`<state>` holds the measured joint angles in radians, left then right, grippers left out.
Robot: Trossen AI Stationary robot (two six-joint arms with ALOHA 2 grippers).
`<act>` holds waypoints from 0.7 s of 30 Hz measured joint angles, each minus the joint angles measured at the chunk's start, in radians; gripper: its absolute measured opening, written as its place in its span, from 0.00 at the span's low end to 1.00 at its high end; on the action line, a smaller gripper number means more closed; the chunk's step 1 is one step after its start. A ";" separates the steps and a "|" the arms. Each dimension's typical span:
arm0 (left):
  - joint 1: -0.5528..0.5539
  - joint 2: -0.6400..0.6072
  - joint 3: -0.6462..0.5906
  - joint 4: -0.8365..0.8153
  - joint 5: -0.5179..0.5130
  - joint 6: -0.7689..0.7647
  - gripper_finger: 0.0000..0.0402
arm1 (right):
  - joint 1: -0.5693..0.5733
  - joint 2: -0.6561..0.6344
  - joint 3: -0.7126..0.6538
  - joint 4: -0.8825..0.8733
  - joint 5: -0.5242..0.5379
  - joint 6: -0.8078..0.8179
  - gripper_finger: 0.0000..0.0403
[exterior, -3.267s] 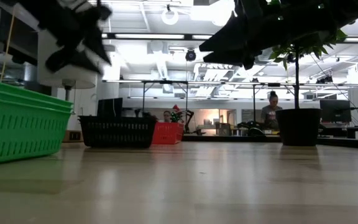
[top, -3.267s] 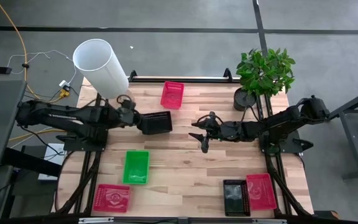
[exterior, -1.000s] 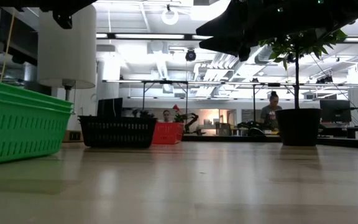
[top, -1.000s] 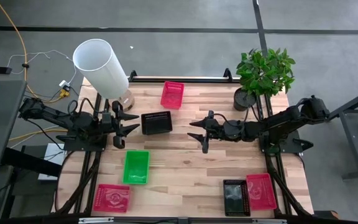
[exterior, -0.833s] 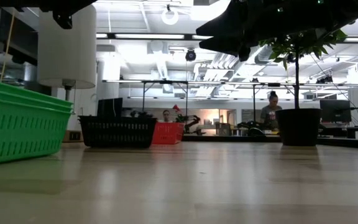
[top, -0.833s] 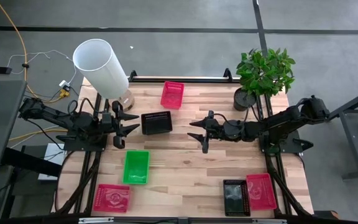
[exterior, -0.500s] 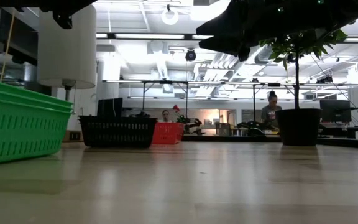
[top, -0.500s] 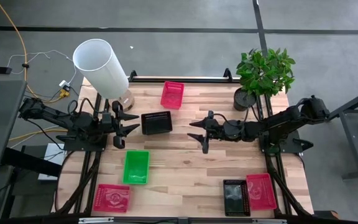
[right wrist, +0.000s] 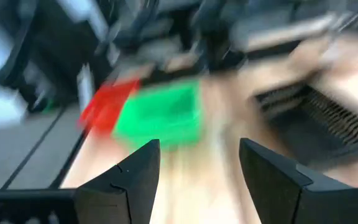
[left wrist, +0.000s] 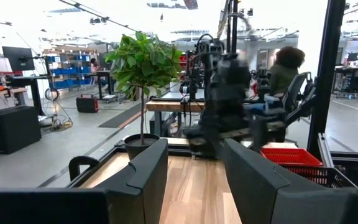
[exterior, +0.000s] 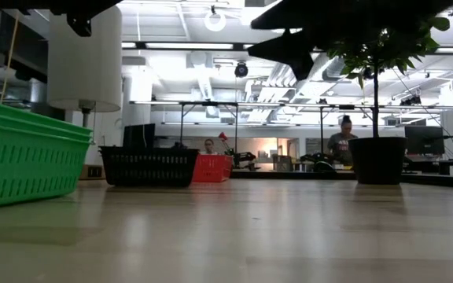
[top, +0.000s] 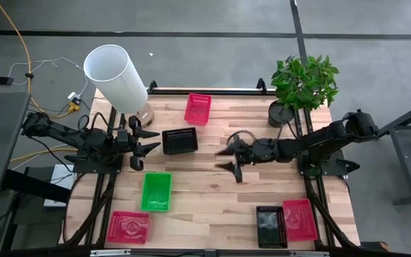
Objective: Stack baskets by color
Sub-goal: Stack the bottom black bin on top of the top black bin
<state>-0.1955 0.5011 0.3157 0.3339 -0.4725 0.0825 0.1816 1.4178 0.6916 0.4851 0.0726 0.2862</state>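
Observation:
Several baskets rest on their bases on the table. A black basket (top: 180,140) and a red basket (top: 198,108) lie toward the far side. A green basket (top: 156,191) and another red basket (top: 128,226) lie near left. A black basket (top: 270,226) and a red basket (top: 299,219) sit side by side near right. My left gripper (top: 150,141) hangs open just left of the far black basket, clear of it. My right gripper (top: 228,158) hangs open over the table's middle, above the wood, with nothing between its fingers.
A tall white cylinder (top: 116,78) stands at the far left corner and a potted plant (top: 302,86) at the far right. Bare wood lies between the green basket and the near right pair. People sit in the room beyond the table.
My right gripper has rolled and turned at its wrist while staying over the table's middle; it shows blurred and its fingers stay open. The baskets have not moved.

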 joint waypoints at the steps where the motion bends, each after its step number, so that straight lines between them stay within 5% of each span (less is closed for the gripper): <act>1: 0.000 0.000 0.000 0.000 0.000 0.000 0.36 | 0.018 0.000 0.036 -0.106 -0.020 0.008 0.52; 6: 0.000 0.000 0.000 0.000 0.000 0.000 0.36 | 0.142 0.001 0.237 -0.719 -0.020 0.109 0.52; 10: 0.000 0.000 0.000 0.000 0.000 0.000 0.36 | 0.266 0.001 0.326 -1.050 -0.021 0.324 0.52; 21: 0.000 0.000 0.000 0.015 0.000 0.000 0.36 | 0.570 0.000 0.244 -1.188 0.007 0.826 0.52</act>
<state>-0.1955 0.5008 0.3155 0.3489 -0.4728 0.0820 0.7517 1.4181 0.9354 -0.7033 0.0795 1.1125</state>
